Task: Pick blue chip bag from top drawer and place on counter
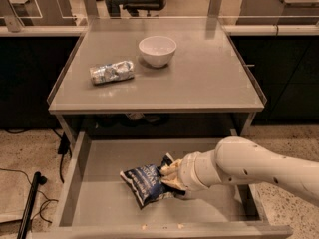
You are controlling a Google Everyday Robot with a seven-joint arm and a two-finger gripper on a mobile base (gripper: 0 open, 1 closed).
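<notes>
The blue chip bag (143,181) lies crumpled on the floor of the open top drawer (99,203), near its middle. My gripper (170,177) reaches in from the right on a thick white arm and is down on the bag's right end, touching it. The bag's right edge is partly hidden behind the gripper. The counter (199,83) above the drawer is a flat grey tabletop with raised side rims.
A white bowl (157,50) stands on the counter at the back middle. A silvery-white wrinkly packet (112,72) lies to its left. A black pole (31,203) and cables lie on the floor to the left of the drawer. Dark cabinets flank the table.
</notes>
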